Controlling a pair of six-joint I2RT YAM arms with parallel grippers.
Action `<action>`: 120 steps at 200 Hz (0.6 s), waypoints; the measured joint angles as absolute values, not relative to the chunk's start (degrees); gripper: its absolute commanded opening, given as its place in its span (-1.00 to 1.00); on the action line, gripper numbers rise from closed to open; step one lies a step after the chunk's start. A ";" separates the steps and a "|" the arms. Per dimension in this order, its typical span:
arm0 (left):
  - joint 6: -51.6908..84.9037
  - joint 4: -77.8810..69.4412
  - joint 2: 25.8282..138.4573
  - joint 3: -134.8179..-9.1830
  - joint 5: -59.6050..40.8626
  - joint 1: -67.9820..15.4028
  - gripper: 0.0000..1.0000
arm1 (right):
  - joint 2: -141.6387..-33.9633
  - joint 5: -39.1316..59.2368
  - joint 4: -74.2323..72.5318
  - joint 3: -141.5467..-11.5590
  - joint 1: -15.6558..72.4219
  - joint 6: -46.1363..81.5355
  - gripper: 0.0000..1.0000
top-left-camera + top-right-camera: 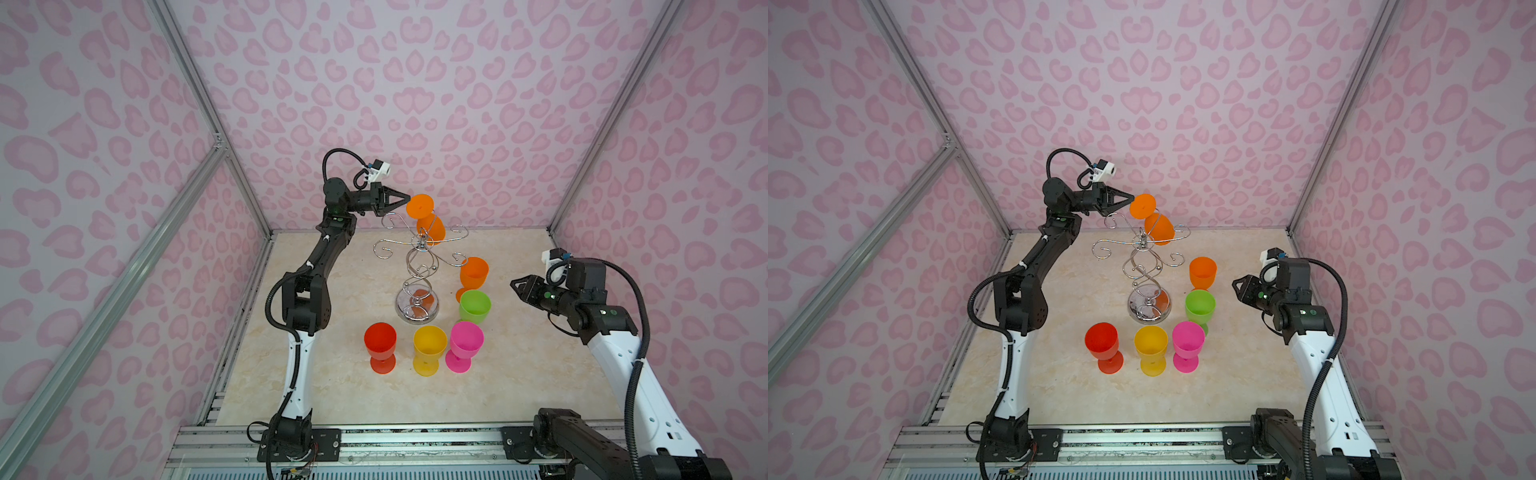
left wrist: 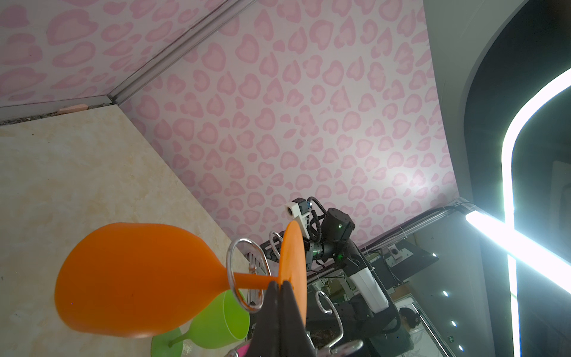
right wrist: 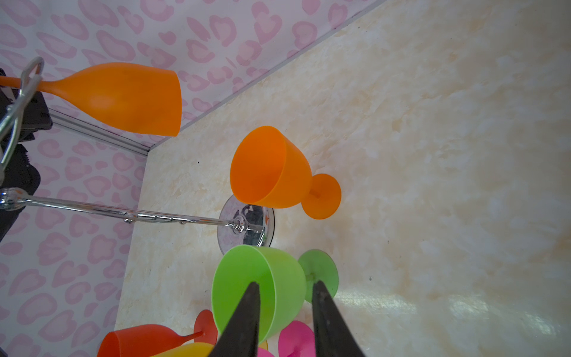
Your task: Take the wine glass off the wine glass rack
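Left tool: squeezed shut on the foot of the orange wine glass.
Wine glass: upside down, its stem in a hook of the wine glass rack, at the back.
Right tool: partly open, holding nothing, to the right of the green glass.
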State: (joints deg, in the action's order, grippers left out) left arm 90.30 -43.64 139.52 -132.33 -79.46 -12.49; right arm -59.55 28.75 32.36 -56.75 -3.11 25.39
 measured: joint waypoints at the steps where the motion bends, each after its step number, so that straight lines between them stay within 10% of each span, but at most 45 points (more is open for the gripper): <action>1: 90.30 -43.64 139.55 -132.33 -79.46 -12.49 -0.97 | -59.55 28.75 32.36 -56.75 -3.11 25.39 -0.40; 86: 90.35 -43.40 141.32 -131.90 -78.81 -12.82 -0.97 | -59.35 28.73 31.55 -56.40 -3.11 25.76 -0.40; 120: 90.48 -43.62 141.32 -131.92 -78.52 -13.06 -0.66 | -59.33 28.75 31.55 -56.36 -3.11 25.76 -0.40</action>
